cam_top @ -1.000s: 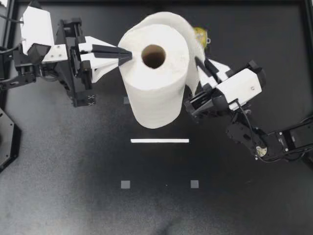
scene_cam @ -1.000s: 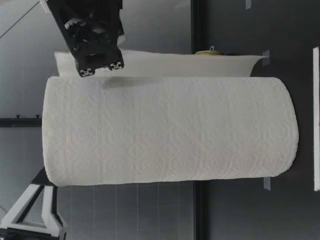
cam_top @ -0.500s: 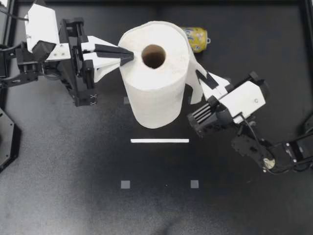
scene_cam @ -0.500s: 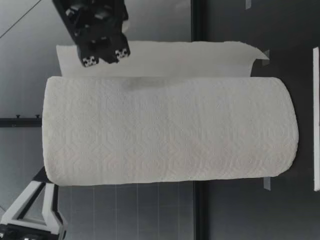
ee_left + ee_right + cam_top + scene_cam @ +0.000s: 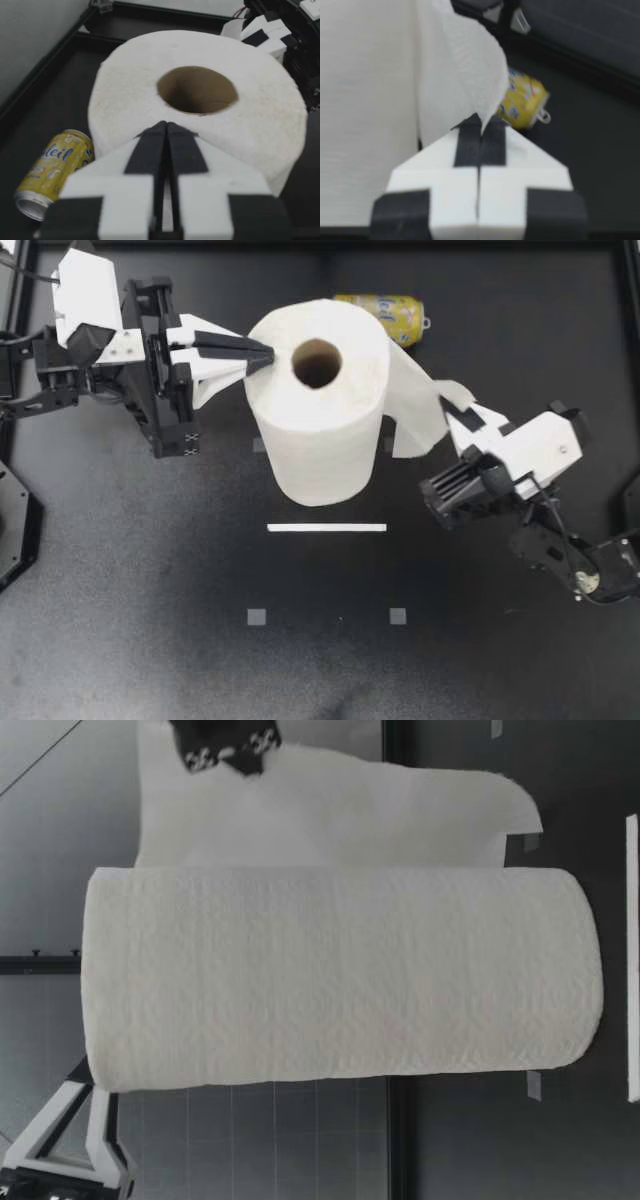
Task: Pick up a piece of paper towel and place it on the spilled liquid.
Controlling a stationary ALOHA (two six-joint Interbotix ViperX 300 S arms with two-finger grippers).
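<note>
1. Right gripper [image 5: 449, 407] pinches the sheet [image 5: 415, 415], which stretches from the upright roll [image 5: 320, 430] at mid-table.
2. Left gripper [image 5: 264, 355], fingers pressed together, presses on the roll's top; if it slips, the roll may tip.
3. Sheet may unroll, not tear.

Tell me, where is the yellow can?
In the top view, the yellow can lies on its side next to the paper towel roll, on my right side.

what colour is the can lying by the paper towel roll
Yellow with a silver end; the can shows best in the left wrist view.
</note>
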